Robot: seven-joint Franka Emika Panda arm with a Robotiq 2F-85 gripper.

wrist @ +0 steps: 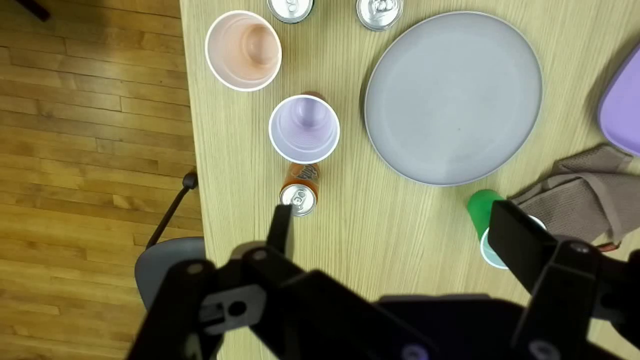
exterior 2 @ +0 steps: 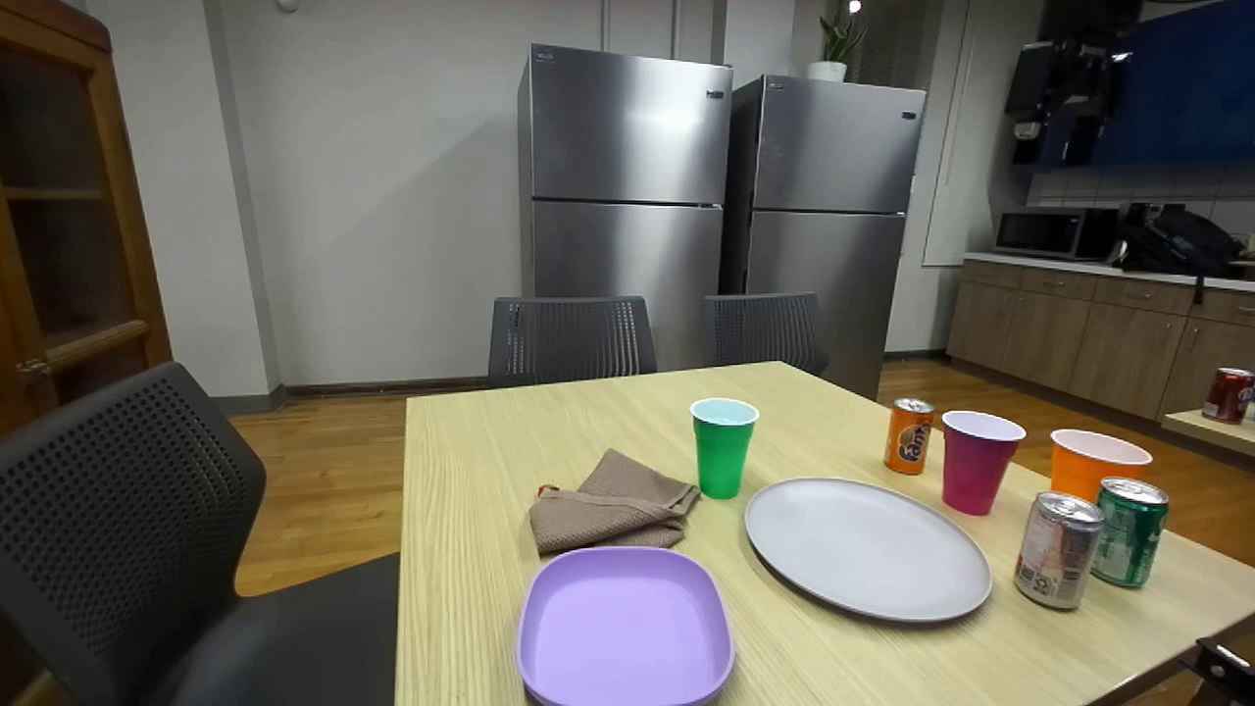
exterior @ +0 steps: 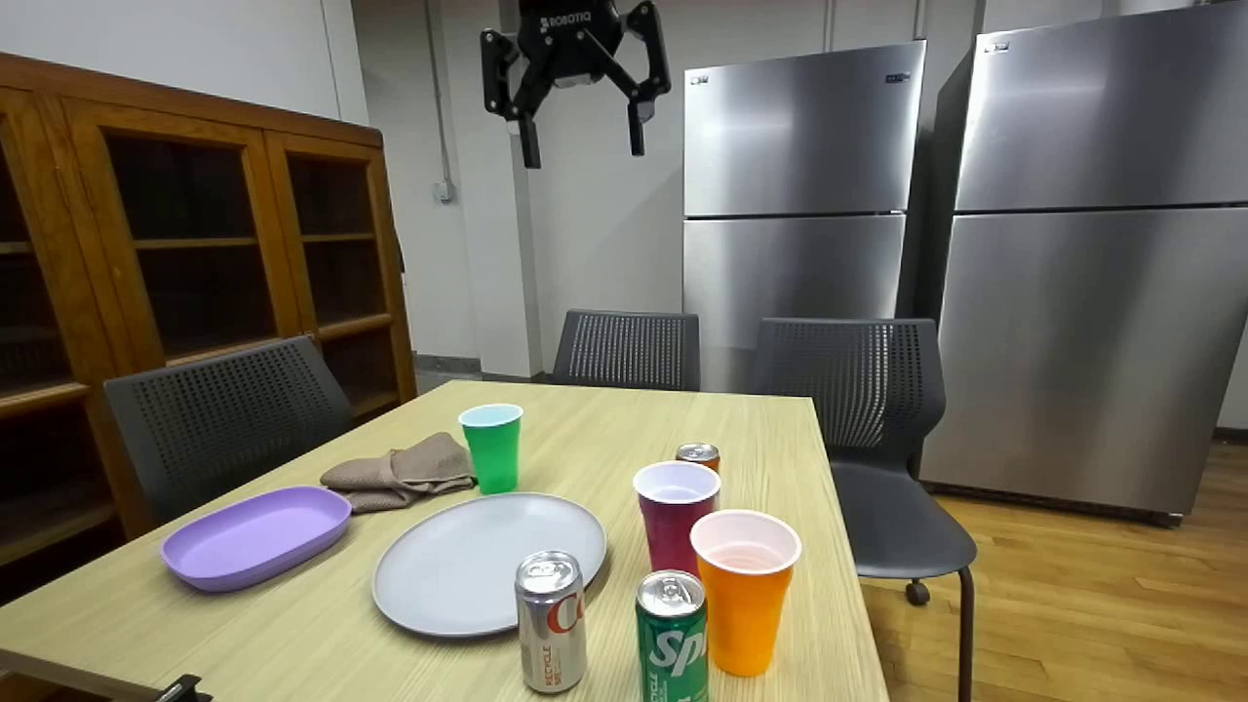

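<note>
Wooden cabinet (exterior: 190, 224): far left, dark panes, dark chair (exterior: 229, 419) in front.
Purple tray (exterior: 258, 536): on the table (exterior: 292, 634), near its edge.
Brown cloth (exterior: 400, 473): crumpled, just beside the purple tray.
Grey plate (exterior: 487, 565): lies flat mid-table.
Green cup (exterior: 495, 453): upright, close by the brown cloth, beyond the grey plate.
Silver can (exterior: 551, 624): upright, near the grey plate.
Gripper (exterior: 584, 156): high above the table, jaws spread wide, gripping nothing; in the wrist view it hides part of the green cup.
Sprite can (exterior: 673, 643): upright, close to the silver can.
Maroon cup (exterior: 673, 526): upright, beside the grey plate.
Fanta can (exterior 2: 909, 438): upright behind the maroon cup, which blocks most of it in an exterior view.
Orange cup (exterior: 746, 604): upright; whether it touches the Sprite can is hard to tell.
Refrigerators (exterior: 1082, 370): two, partly hidden by more chairs (exterior: 829, 390).
</note>
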